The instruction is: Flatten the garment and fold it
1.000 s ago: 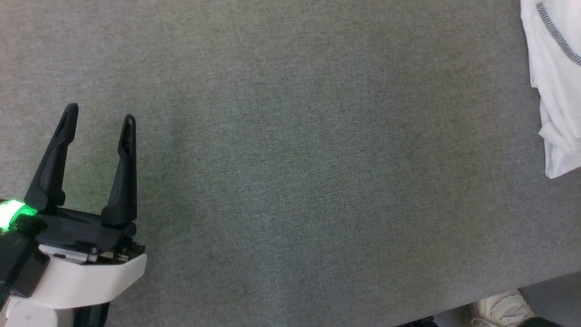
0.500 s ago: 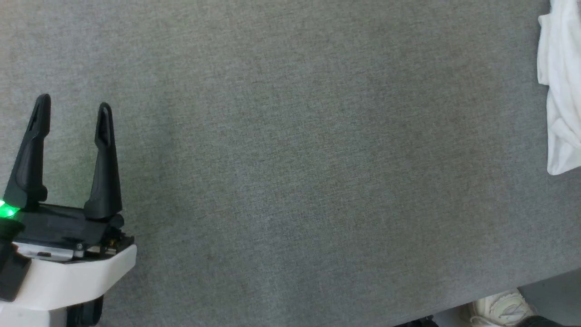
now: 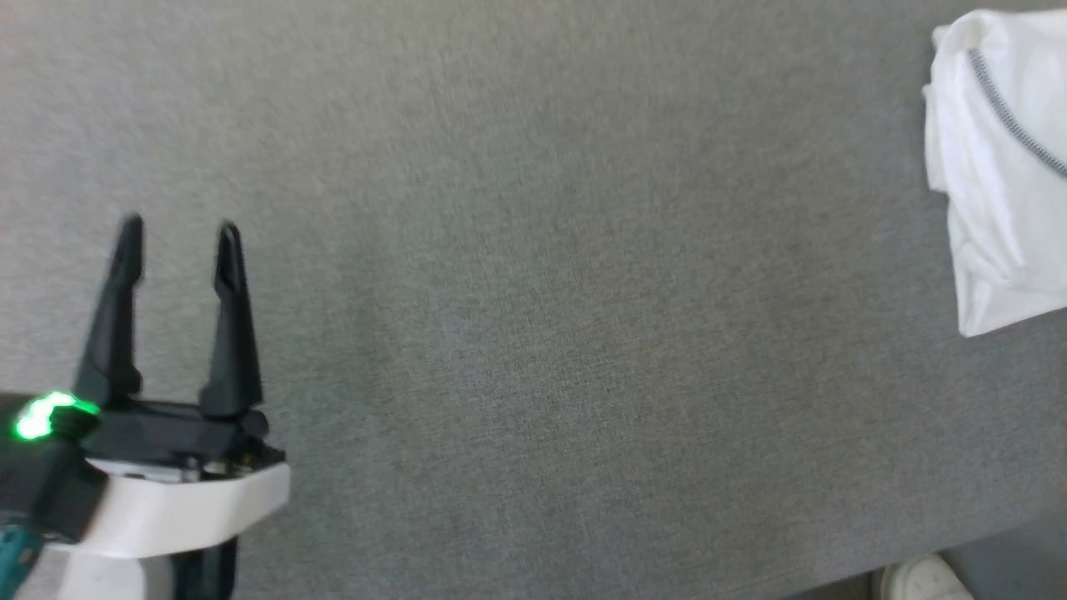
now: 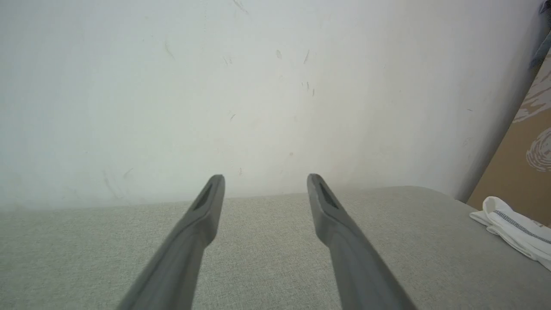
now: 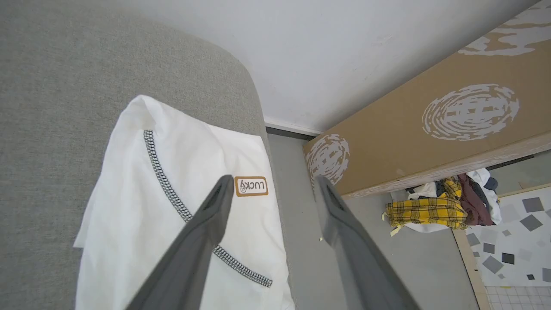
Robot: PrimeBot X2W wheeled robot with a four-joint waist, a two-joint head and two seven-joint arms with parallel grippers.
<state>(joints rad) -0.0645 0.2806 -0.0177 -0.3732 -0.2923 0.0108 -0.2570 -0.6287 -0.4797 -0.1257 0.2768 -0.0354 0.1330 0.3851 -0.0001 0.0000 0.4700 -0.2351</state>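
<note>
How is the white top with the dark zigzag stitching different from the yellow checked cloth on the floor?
The white top with dark zigzag stitching is white; the yellow checked cloth has dark checks. The top lies folded on the grey padded surface; the checked cloth lies on the floor, bunched in a heap with other clothes. Both are soft fabric.

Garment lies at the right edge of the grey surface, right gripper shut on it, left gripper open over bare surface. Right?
No. The right gripper is open, fingers apart over the garment, not shut on it; the right wrist view shows this. The rest holds: garment at the right edge of the surface, left gripper open over bare surface.
</note>
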